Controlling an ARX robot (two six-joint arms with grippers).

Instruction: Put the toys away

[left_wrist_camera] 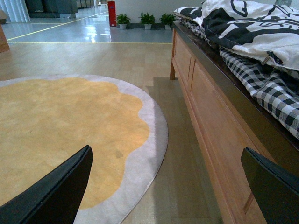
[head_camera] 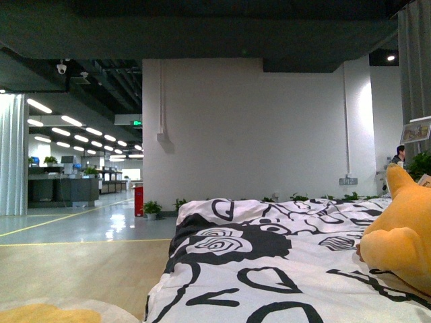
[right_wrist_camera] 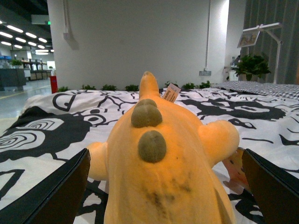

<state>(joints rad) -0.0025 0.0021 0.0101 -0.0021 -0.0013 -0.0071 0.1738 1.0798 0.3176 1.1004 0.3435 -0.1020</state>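
Orange-yellow plush: I count one toy (right_wrist_camera: pixel 163 186), lying on the black-and-white patterned duvet (right_wrist_camera: pixel 42 135) on top of the bed, at the right edge of the front view (head_camera: pixel 404 235). Down its back run olive bumps (right_wrist_camera: pixel 152 146); I can separate two for sure. One paper tag (right_wrist_camera: pixel 171 92) hangs near its pointed far tip. Right gripper (right_wrist_camera: pixel 165 151): released, its two dark fingers (right_wrist_camera: pixel 56 191) spread wide, one on each side of the plush body; I cannot tell whether either finger touches the fabric. Left gripper (left_wrist_camera: pixel 166 150): also released, two fingers (left_wrist_camera: pixel 56 191) apart with nothing between them, low over the floor beside the bed. Under it is one round rug (left_wrist_camera: pixel 60 130), yellow centre with a pale grey scalloped border, on light wood flooring. One wooden bed frame (left_wrist_camera: pixel 210 116) runs alongside, with a checked sheet (left_wrist_camera: pixel 261 79) showing under the duvet. Far wall: three potted plants (left_wrist_camera: pixel 147 18) in a row, with one red cylinder (left_wrist_camera: pixel 111 13) just beside them.
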